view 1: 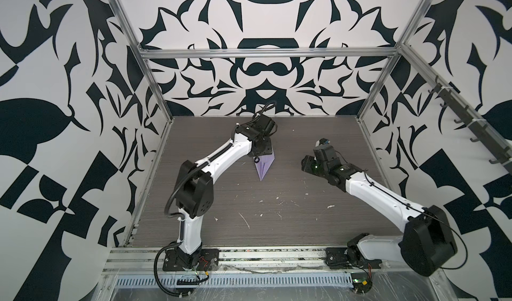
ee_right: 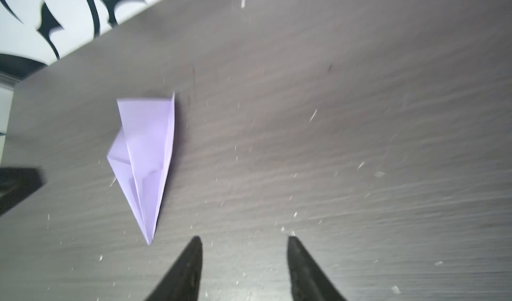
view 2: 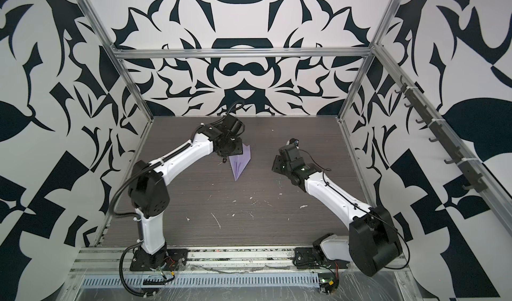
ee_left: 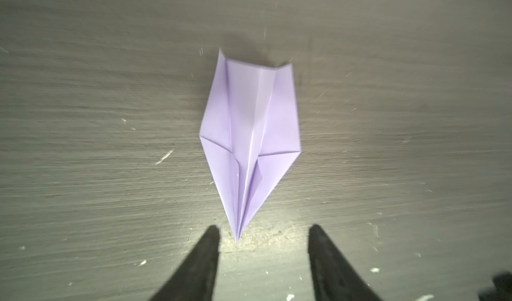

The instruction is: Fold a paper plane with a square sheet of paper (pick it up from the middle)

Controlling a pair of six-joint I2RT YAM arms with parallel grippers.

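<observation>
The square sheet of paper shows as a folded lilac paper plane (view 1: 264, 167) (view 2: 240, 164) lying flat on the dark table, its sharp nose towards the front edge. Creases fan along it in the left wrist view (ee_left: 249, 136). My left gripper (ee_left: 263, 230) (view 1: 260, 154) hangs over the plane, open. The nose tip shows between its fingertips (ee_left: 213, 231), and neither finger touches it. My right gripper (ee_right: 243, 238) (view 1: 306, 164) is open and empty, well to the right of the plane (ee_right: 146, 161).
Small white flecks (view 1: 246, 222) are scattered over the wood-grain table (view 1: 304, 219), mostly towards the front. Aluminium frame posts and patterned walls close in the left, back and right sides. A rail with hooks (view 1: 471, 125) runs along the right wall.
</observation>
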